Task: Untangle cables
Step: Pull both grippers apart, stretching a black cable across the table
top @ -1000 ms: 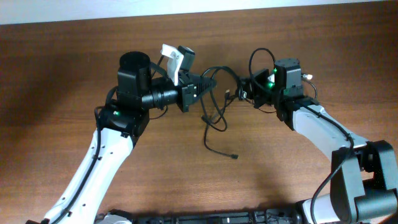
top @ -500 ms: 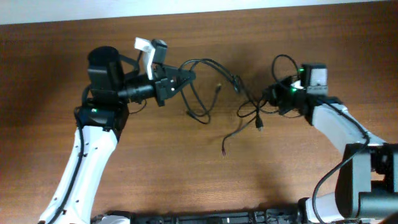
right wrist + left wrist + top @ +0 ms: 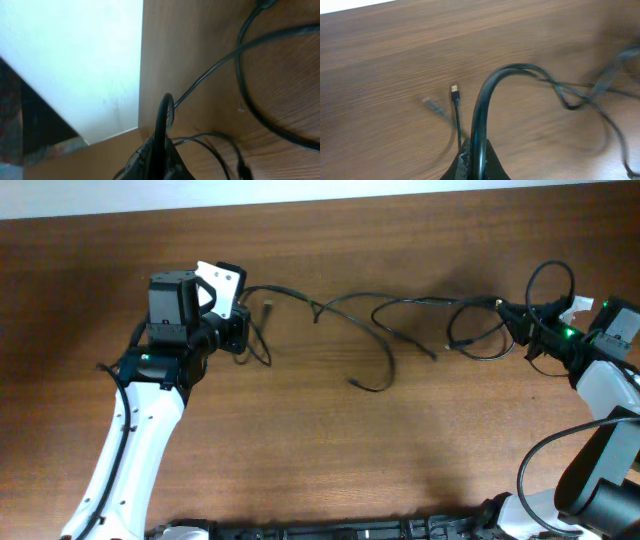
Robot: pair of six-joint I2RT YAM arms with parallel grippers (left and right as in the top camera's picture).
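Thin black cables (image 3: 372, 312) stretch across the wooden table between my two grippers, still crossed near the middle. My left gripper (image 3: 243, 332) at the left is shut on one cable (image 3: 481, 115), which arches up from the jaws; a USB plug (image 3: 455, 92) hangs beside it. My right gripper (image 3: 522, 330) at the far right is shut on another cable (image 3: 163, 125), with loops (image 3: 260, 90) lying before it. A loose cable end (image 3: 368, 385) curls on the table at mid-centre.
The wooden table (image 3: 320, 460) has its far edge along the top, with a white wall behind. The right wrist view shows the table edge (image 3: 141, 75) close by the right gripper. The arms' own thicker wires loop near each wrist.
Both arms have pulled apart: the left gripper moved left, the right gripper moved far right. The bunched cables have been drawn out into a long strand across the table.
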